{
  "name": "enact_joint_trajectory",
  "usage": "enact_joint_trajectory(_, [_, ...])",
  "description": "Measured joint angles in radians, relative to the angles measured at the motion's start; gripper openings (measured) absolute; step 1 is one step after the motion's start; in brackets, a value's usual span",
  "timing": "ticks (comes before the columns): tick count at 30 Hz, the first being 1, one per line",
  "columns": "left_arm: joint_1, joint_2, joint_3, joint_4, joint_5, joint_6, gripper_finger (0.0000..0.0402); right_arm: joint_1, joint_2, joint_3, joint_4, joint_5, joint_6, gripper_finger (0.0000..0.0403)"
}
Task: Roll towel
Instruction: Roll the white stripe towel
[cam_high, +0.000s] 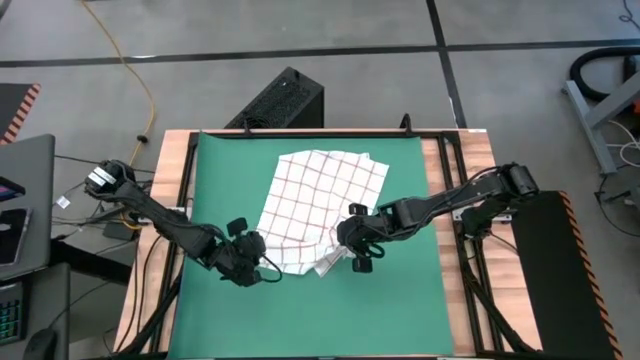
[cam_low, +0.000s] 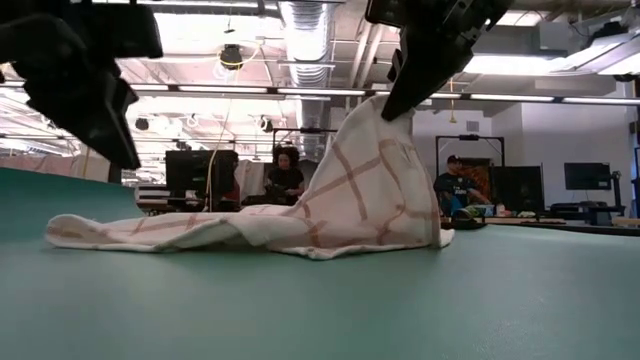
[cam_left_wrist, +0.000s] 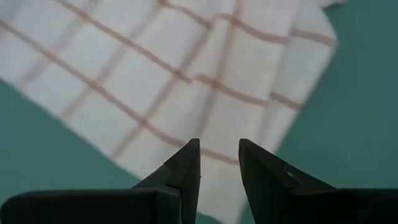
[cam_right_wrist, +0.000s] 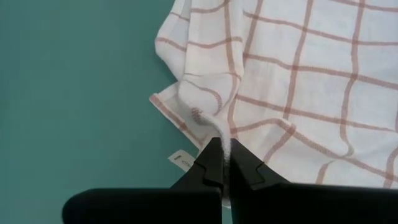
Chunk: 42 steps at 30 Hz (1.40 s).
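The towel, white with a red grid, lies spread on the green mat. Its near right part is drawn up into a peak. My right gripper is shut on that peak and also shows in its wrist view. My left gripper stands open over the towel's near left part. Its fingertips hang a little above the cloth without touching it. In the low view the left gripper is above the towel's flat end. My right gripper pinches a bunched bit of the towel by its near right edge between its two fingers; one layer or several, I cannot tell. The fingers slant down from the table's right side. The cloth rises like a tent to them, and the rest lies on the mat.
The mat covers most of a wooden table and has bare green near and to both sides of the towel. A black box stands beyond the far edge. People sit at desks far behind the table.
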Motion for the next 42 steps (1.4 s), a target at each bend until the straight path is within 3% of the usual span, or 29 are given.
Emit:
enact_joint_trajectory(4, [-0.026,0.000,-0.027,0.133,0.093,0.105,0.0098,0.000,0.000,0.000,0.000,0.000,0.000,0.0016])
enact_joint_trajectory(11, [-0.042,0.029,-0.035,0.058,0.066,0.166,0.0098,0.000,0.000,0.000,-0.001,-0.001,0.000,0.0016])
enact_joint_trajectory(16, [-0.042,0.075,-0.048,0.083,0.103,0.196,0.0098,-0.002,0.000,0.000,-0.003,-0.001,0.000,0.0016])
enact_joint_trajectory(32, [-0.028,0.132,-0.049,0.057,0.070,0.279,0.0096,-0.002,0.000,0.000,-0.008,0.000,0.010,0.0016])
enact_joint_trajectory(42, [-0.001,0.132,-0.055,0.085,0.106,0.302,0.0011,-0.004,0.000,0.000,-0.009,0.000,0.018,0.0016])
